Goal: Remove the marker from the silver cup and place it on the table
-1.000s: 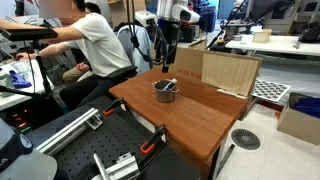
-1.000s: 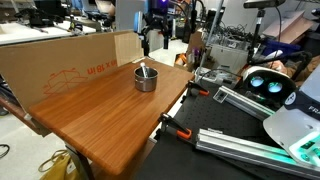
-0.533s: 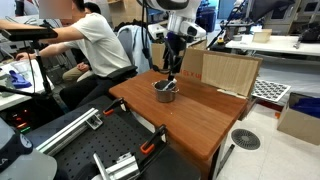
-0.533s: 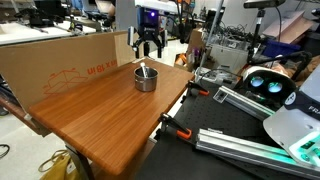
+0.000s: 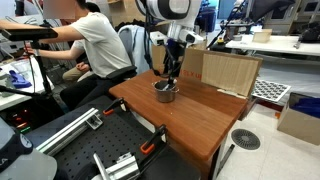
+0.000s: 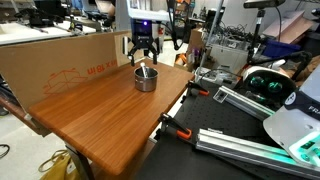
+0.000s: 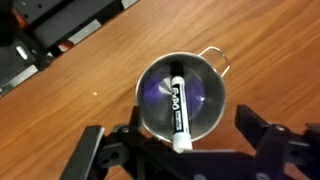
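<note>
The silver cup (image 5: pixel 165 92) stands on the reddish-brown table (image 5: pixel 200 118) near its far edge; it shows in both exterior views (image 6: pixel 146 79). In the wrist view the cup (image 7: pixel 207 100) is seen from above with its handle at the upper right. The black marker (image 7: pixel 177 103) lies inside it, its pale end leaning over the near rim. My gripper (image 5: pixel 170 72) hangs just above the cup, open and empty, its fingers (image 7: pixel 175 150) spread to either side of the cup. It also shows in an exterior view (image 6: pixel 143 58).
A pale plywood board (image 5: pixel 228 72) stands upright at the table's back edge. A cardboard wall (image 6: pixel 60 60) lines another side. A seated person (image 5: pixel 95 45) is close by. Clamps (image 6: pixel 177 130) grip the table edge, with metal rails (image 5: pixel 110 160) beyond.
My gripper has moved down, from higher above the cup to just above it. The cup and marker have not moved.
</note>
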Robot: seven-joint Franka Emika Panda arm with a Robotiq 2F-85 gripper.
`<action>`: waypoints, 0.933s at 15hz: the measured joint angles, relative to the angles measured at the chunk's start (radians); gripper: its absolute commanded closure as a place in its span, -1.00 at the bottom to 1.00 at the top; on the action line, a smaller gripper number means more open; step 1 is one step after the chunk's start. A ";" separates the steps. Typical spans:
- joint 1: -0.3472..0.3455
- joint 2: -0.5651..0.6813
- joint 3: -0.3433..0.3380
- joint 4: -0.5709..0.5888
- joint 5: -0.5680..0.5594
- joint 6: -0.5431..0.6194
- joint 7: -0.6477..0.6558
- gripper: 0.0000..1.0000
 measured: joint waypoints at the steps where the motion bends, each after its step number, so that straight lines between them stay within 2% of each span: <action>1: 0.004 0.010 -0.003 0.005 -0.003 0.000 0.005 -1.00; 2: 0.007 0.021 -0.006 0.012 -0.006 0.000 0.010 -1.00; 3: 0.011 0.032 -0.009 0.017 -0.009 0.000 0.014 -0.50; 4: 0.015 0.041 -0.014 0.023 -0.014 0.001 0.018 -0.47; 9: 0.032 0.063 -0.019 0.057 -0.024 0.001 0.029 0.31; 14: 0.042 0.071 -0.019 0.081 -0.025 0.001 0.039 0.98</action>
